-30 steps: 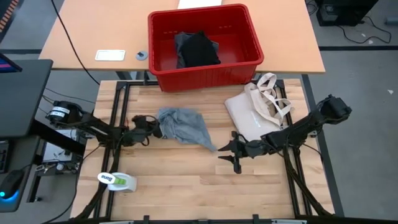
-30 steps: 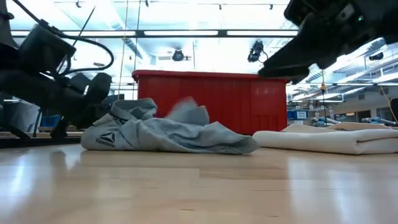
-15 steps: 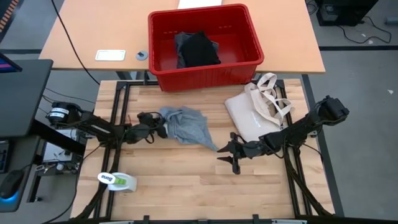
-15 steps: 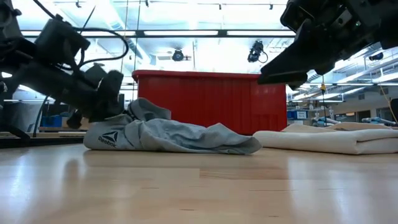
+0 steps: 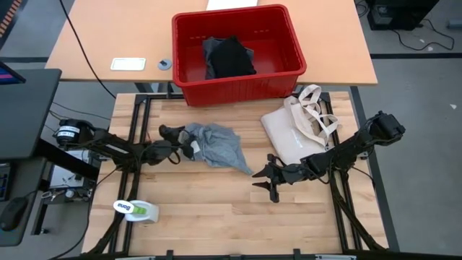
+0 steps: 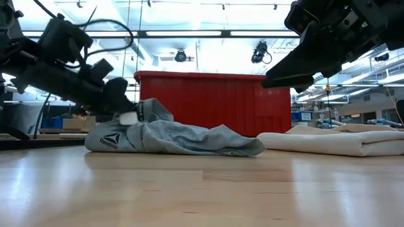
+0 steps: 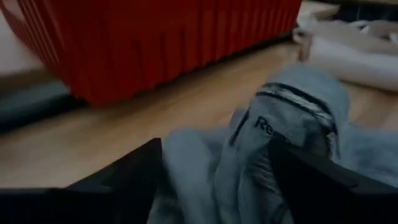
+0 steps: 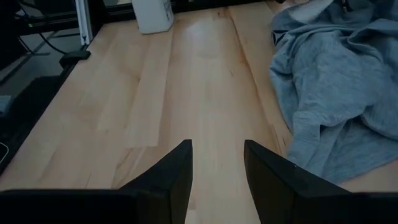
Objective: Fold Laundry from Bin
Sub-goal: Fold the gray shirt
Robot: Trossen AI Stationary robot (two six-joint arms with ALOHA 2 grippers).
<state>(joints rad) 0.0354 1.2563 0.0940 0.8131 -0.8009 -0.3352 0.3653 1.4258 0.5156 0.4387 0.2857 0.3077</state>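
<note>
Crumpled light grey T-shirt [image 5: 216, 146] lies just in front of the large red plastic bin [image 5: 238, 87].

We see the left gripper [image 5: 182, 140] open at its left edge, seemingly touching; the right gripper [image 5: 264, 178] hovers beyond the shirt's far tip, fingers parted and empty.

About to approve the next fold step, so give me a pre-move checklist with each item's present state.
1. Grey T-shirt out of the red bin and on the table: ok.
2. T-shirt spread flat: not ok, it lies bunched.
3. Left gripper open at the shirt's edge: ok, its fingers stand either side of the cloth.
4. Right gripper empty: ok, open over bare wood just off the shirt's corner.
5. Tote bag apart from the shirt: ok.
6. Black garment waiting in the bin: ok.
</note>
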